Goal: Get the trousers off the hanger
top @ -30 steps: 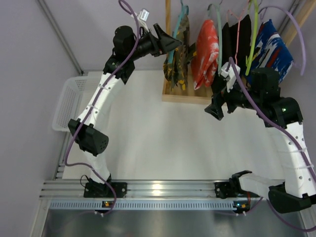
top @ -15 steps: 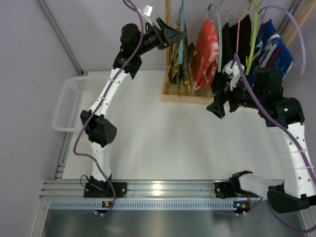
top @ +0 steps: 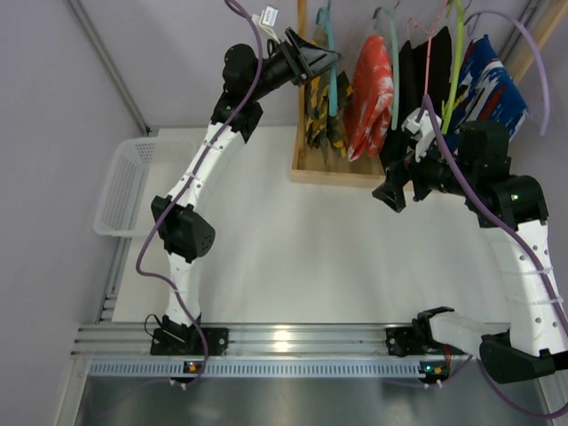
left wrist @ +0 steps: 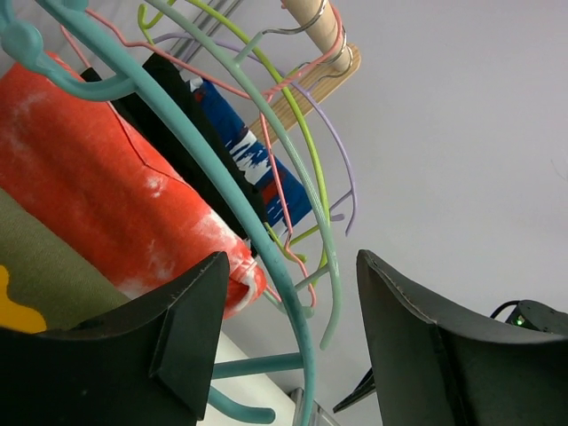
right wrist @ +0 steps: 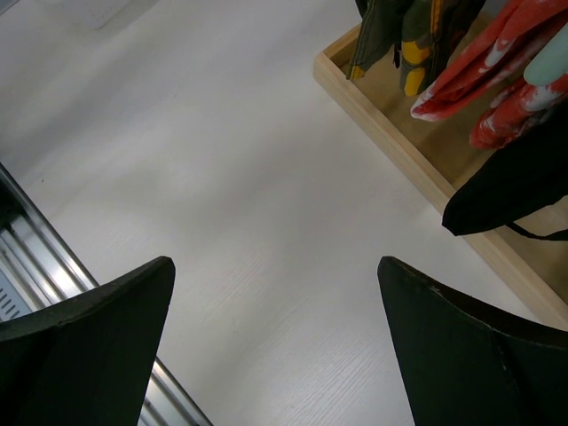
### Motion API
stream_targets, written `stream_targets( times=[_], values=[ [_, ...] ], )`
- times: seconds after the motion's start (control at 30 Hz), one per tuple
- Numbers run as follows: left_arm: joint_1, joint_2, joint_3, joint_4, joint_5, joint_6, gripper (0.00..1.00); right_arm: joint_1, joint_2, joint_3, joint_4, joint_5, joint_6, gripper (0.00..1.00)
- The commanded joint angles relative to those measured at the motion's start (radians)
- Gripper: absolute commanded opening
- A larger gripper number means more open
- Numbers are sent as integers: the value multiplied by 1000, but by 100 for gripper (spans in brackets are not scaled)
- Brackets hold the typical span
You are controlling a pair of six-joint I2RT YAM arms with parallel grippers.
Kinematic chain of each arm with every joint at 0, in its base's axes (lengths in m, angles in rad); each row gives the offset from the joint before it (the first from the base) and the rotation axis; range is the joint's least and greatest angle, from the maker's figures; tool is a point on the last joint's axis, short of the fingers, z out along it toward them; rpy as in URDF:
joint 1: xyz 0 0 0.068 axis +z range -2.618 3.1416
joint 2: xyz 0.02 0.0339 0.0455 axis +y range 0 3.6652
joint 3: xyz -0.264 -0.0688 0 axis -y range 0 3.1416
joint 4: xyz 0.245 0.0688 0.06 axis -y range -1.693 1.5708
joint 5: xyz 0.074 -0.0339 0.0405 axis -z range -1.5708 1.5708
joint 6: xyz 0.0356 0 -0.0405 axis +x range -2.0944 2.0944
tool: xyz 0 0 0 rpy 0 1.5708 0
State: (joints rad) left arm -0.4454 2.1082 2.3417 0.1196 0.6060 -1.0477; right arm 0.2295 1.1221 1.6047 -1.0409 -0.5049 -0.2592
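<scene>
Several trousers hang on a wooden rod (top: pixel 302 35): camouflage (top: pixel 321 111), red-orange (top: pixel 370 84), black (top: pixel 413 71) and blue patterned (top: pixel 486 84). The camouflage pair hangs from a teal hanger (top: pixel 330 53). My left gripper (top: pixel 318 62) is raised to that hanger. In the left wrist view the teal hanger (left wrist: pixel 257 240) runs between the jaws of the left gripper (left wrist: pixel 293 319), which stand apart without touching it; the red-orange trousers (left wrist: pixel 98 195) lie behind. My right gripper (top: pixel 390 197) is open and holds nothing, low beside the rack, over the bare table in its own view (right wrist: pixel 275 302).
A wooden base tray (top: pixel 333 173) sits under the garments, its edge also in the right wrist view (right wrist: pixel 399 151). A white basket (top: pixel 124 182) stands at the table's left edge. Pink, green and lilac hangers crowd the rod's right part. A metal rail (top: pixel 284 337) runs along the near edge.
My left arm has reached up and to the right, bringing its jaws around the teal hanger and narrowing them. The right gripper has shifted only slightly.
</scene>
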Motion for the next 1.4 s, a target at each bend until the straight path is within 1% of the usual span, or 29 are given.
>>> stream_targets(
  times=[0.0,0.13,0.37,0.43,0.53,0.57,0.67,0.7,0.77,0.8,0.87,0.93,1.0,1.03,1.13,1.2,1.37],
  values=[
    [-7,19,44,86,-32,-34,65,-15,-10,15,42,-14,6,99],
    [-18,32,45,86,-52,-32,61,-18,-7,9,48,-20,9,100],
    [-26,58,85,87,-95,-34,60,-18,-10,-6,61,-14,3,99],
    [-30,64,93,103,-92,-38,58,-18,-13,-15,65,-4,0,99],
    [-36,64,99,127,-95,-41,52,-18,-13,-20,65,-3,-5,99],
    [-38,65,102,138,-97,-40,47,-18,-12,-20,67,-1,-8,99],
    [-39,72,111,161,-104,-34,42,-18,-8,-19,68,-1,-11,100],
    [-41,72,113,178,-106,-31,34,-19,-8,-20,68,0,-11,99],
    [-39,75,128,180,-117,-17,26,-19,-7,-20,70,0,-11,99],
    [-41,76,131,184,-118,-12,17,-18,-8,-20,70,-1,-11,99],
    [-44,79,142,184,-121,6,13,-19,-8,-20,68,-1,-11,99],
    [-46,78,148,184,-127,29,4,-19,-10,-20,71,0,-14,99],
    [-50,76,153,201,-130,51,0,-19,-10,-23,73,0,-15,99],
    [-53,79,162,230,-130,67,0,-18,-11,-22,74,-1,-15,99],
    [-67,82,201,238,-140,144,0,-19,-5,-19,78,5,-23,99],
    [-82,75,203,252,-126,196,0,-18,-4,-15,74,3,-28,99],
    [-108,50,202,288,-112,270,0,-19,-11,-28,84,3,-29,99]
  ],
)
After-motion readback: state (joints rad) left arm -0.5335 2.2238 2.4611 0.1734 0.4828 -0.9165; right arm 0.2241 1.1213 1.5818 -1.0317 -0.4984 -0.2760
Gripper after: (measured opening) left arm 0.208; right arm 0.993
